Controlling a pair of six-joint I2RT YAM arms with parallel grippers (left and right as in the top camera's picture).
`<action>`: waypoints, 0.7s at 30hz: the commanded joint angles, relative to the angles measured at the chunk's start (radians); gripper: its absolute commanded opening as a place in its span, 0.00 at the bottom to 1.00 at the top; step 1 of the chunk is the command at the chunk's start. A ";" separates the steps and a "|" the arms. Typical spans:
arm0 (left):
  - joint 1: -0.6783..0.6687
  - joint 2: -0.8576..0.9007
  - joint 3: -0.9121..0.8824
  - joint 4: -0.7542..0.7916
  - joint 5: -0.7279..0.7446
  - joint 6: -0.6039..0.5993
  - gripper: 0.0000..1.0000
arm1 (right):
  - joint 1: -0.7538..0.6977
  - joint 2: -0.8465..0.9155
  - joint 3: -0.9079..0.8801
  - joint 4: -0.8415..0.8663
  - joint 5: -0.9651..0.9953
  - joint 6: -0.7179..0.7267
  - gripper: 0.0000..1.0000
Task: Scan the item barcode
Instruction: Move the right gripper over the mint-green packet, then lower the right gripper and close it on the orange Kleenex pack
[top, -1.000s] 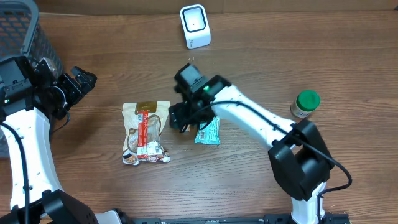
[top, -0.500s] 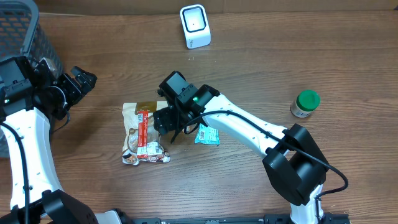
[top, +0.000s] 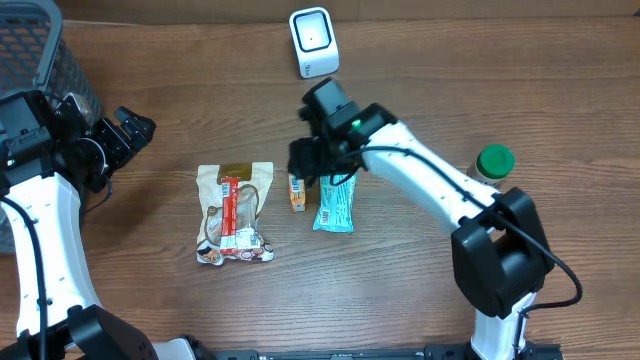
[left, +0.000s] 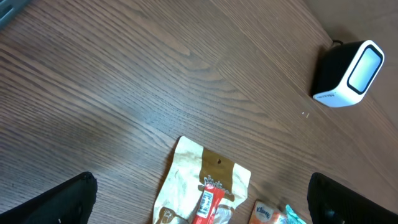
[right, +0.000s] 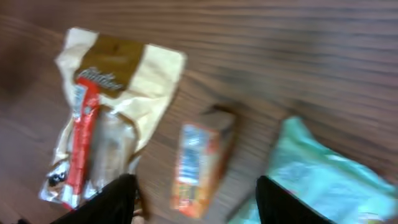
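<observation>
A small orange tissue packet (top: 297, 192) lies flat on the table between a cream snack bag with a red bar on it (top: 233, 212) and a teal wrapper (top: 334, 205). The white barcode scanner (top: 314, 42) stands at the back. My right gripper (top: 307, 170) hovers just behind the packet. In the blurred right wrist view the orange packet (right: 199, 160) lies between the spread fingers of my right gripper (right: 198, 208), which is open and touches nothing. My left gripper (top: 128, 133) is open and empty at the far left. Its wrist view shows the scanner (left: 349, 73) and the snack bag (left: 205, 186).
A green-lidded jar (top: 490, 167) stands at the right, beside the right arm's elbow. A dark mesh basket (top: 30, 45) fills the back left corner. Bare wood lies between the scanner and the packets.
My right gripper swung left over the snack bag, then came back right and towards the rear. The orange packet now lies uncovered. The left arm has not moved.
</observation>
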 joint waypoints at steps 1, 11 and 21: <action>0.001 -0.016 0.006 0.001 0.000 -0.006 1.00 | -0.029 -0.037 0.016 -0.025 0.003 0.002 0.42; 0.001 -0.016 0.006 0.001 0.000 -0.005 1.00 | -0.016 -0.034 -0.091 0.006 0.072 0.003 0.08; 0.001 -0.016 0.006 0.001 0.000 -0.006 1.00 | 0.032 -0.032 -0.127 0.069 0.070 0.003 0.08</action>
